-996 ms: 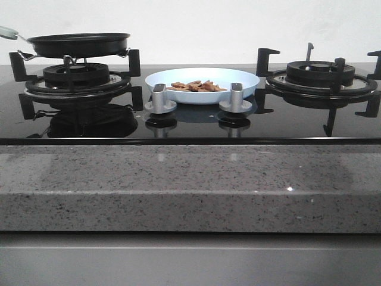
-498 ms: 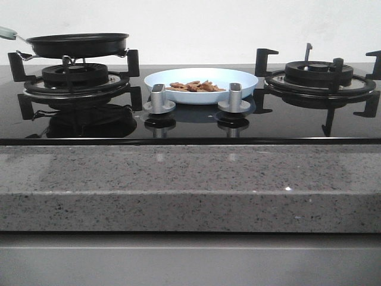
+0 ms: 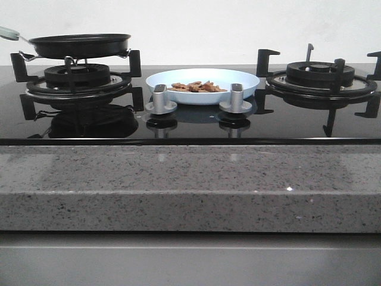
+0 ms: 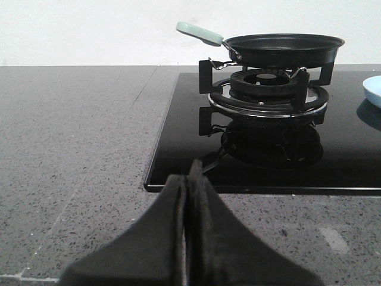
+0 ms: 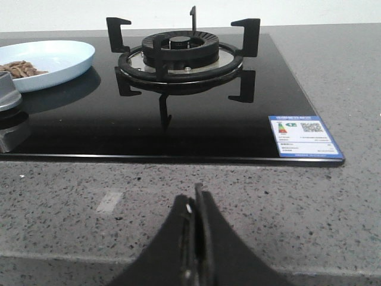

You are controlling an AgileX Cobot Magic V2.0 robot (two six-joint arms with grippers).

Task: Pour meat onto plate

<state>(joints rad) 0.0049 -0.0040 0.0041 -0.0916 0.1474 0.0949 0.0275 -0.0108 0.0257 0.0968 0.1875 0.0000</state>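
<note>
On glossy black hob (image 3: pixel 190 125), plate (image 3: pixel 238 89) with meat (image 3: pixel 196 87), speckled grey counter (image 3: pixel 190 179), both jaws pressed together, empty.

Operator, note the layout: the plate (image 3: pixel 241 84) sits mid-hob between the two burners, the meat (image 3: pixel 196 87) in it. At your 7 and 5 o'clock of the plate stand two knobs (image 3: pixel 161 99). The frying pan (image 3: pixel 80 44) rests on the left burner (image 3: pixel 77 77), at 9 o'clock.

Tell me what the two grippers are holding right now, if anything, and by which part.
Nothing is held. The left gripper and right gripper are both shut on nothing, over the stone counter.
</note>
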